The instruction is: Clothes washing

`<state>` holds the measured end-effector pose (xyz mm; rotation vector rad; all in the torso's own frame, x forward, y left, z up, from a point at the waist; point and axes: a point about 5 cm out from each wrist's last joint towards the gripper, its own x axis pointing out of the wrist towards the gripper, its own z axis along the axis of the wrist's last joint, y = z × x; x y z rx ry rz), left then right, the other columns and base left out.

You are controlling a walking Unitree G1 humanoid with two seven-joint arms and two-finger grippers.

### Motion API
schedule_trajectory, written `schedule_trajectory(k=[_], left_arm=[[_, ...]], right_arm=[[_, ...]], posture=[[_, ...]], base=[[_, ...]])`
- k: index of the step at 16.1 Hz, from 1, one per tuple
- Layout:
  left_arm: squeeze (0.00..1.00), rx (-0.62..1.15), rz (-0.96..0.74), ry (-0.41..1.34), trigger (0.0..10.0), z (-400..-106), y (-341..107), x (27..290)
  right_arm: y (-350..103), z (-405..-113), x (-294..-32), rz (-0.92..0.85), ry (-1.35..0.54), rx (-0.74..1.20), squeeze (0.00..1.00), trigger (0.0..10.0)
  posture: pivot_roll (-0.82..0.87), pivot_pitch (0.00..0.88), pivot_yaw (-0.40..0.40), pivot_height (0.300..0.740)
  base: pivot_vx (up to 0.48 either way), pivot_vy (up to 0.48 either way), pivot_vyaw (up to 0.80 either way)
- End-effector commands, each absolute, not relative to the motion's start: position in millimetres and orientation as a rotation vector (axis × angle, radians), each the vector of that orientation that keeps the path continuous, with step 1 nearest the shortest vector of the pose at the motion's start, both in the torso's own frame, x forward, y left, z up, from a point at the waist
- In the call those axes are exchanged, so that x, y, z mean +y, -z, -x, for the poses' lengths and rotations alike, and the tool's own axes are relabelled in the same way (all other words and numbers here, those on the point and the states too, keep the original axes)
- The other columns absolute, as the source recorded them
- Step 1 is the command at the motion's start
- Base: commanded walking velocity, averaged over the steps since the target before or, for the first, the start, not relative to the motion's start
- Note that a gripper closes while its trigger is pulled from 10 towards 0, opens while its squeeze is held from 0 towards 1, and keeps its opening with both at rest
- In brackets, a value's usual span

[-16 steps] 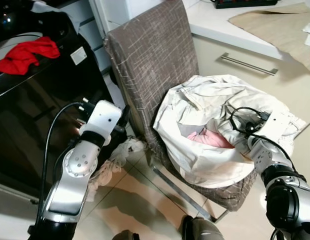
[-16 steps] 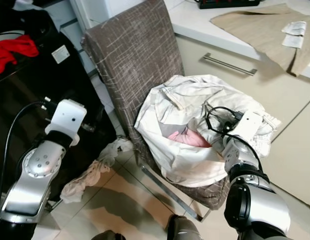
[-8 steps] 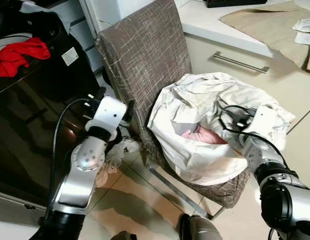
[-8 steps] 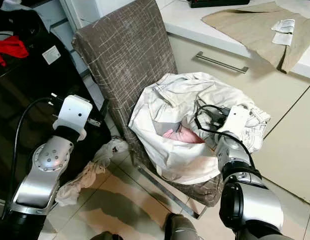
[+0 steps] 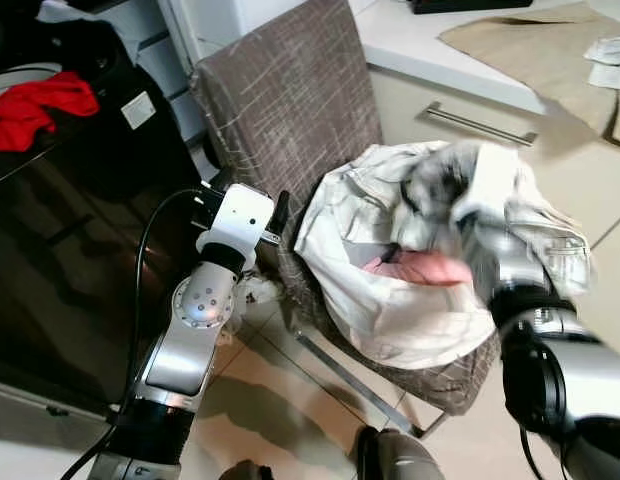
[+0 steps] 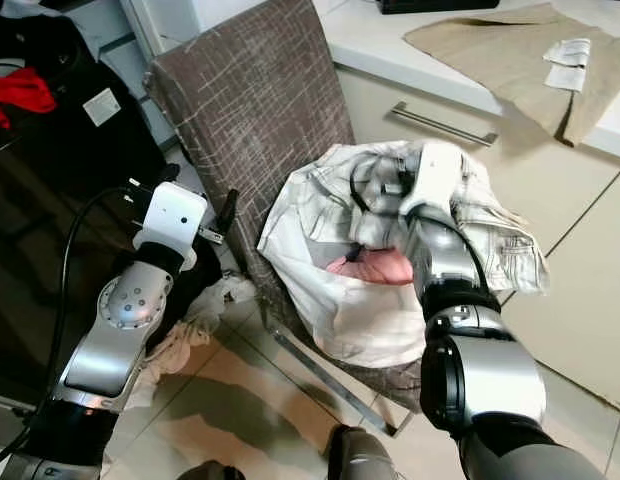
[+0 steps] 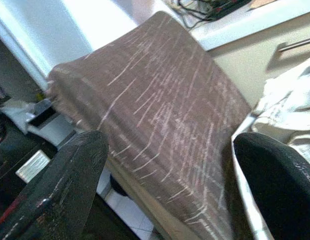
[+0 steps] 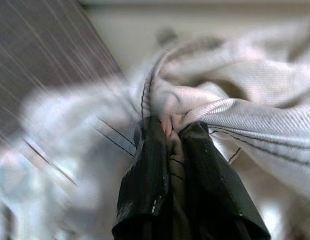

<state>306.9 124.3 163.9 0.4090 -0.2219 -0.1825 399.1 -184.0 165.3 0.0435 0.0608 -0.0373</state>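
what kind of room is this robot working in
Probably a home kitchen or utility corner: a counter with a handled drawer, a black appliance with a red cloth on top, and a fabric chair holding a bag of laundry.

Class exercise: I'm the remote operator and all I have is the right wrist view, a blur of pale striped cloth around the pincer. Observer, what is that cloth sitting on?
Observer: The white laundry pile lies heaped on the seat of a brown fabric chair.
Operator: Has my pincer got hold of any of it?
Observer: The head views show the right pincer lifted above the pile, with a fold of white cloth bunched around it.
Operator: Anything else in that pile?
Observer: A pink garment shows in the hollow of the pile, below your arm.
Operator: Where is the other arm?
Observer: The left pincer is open, held beside the chair back, near the black washing machine.
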Motion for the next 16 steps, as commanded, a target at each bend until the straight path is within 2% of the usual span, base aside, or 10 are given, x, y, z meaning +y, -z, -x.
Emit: schedule_trajectory(k=[1, 4, 8, 12, 15, 16], left_arm=[[0.0, -0.217, -0.423, 0.157, 10.0, -309, -162, 130], [0.0, -0.233, -0.394, 0.111, 10.0, -312, -165, 131], [0.0, -0.233, -0.379, 0.081, 10.0, -313, -163, 136], [0.0, -0.245, -0.377, 0.078, 10.0, -315, -166, 133], [0.0, -0.211, -0.327, -0.107, 10.0, -312, -160, 141], [0.0, -0.205, -0.333, -0.123, 10.0, -311, -159, 142]], right_arm=[[-184, -404, -170, -0.027, -0.024, -0.005, 0.0, 0.0], [-221, -404, -149, -0.023, -0.13, -0.162, 0.0, 0.0], [-259, -403, -141, -0.054, -0.186, -0.302, 0.0, 0.0], [-272, -400, -126, 0.008, -0.258, -0.357, 0.0, 0.0], [-217, -393, -135, 0.07, -0.258, -0.211, 0.26, 0.0], [-212, -392, -136, 0.074, -0.256, -0.198, 0.27, 0.0]], posture=[[-0.09, 0.055, 0.042, 0.721], [-0.06, 0.014, 0.013, 0.721], [-0.06, 0.0, 0.008, 0.721], [-0.06, 0.0, 0.009, 0.721], [-0.05, 0.0, 0.002, 0.721], [-0.05, 0.0, 0.002, 0.721]], base=[[0.0, 0.0, 0.0], [0.0, 0.0, 0.0], [0.0, 0.0, 0.0], [0.0, 0.0, 0.61], [0.0, 0.0, 0.69], [0.0, 0.0, 0.64]])
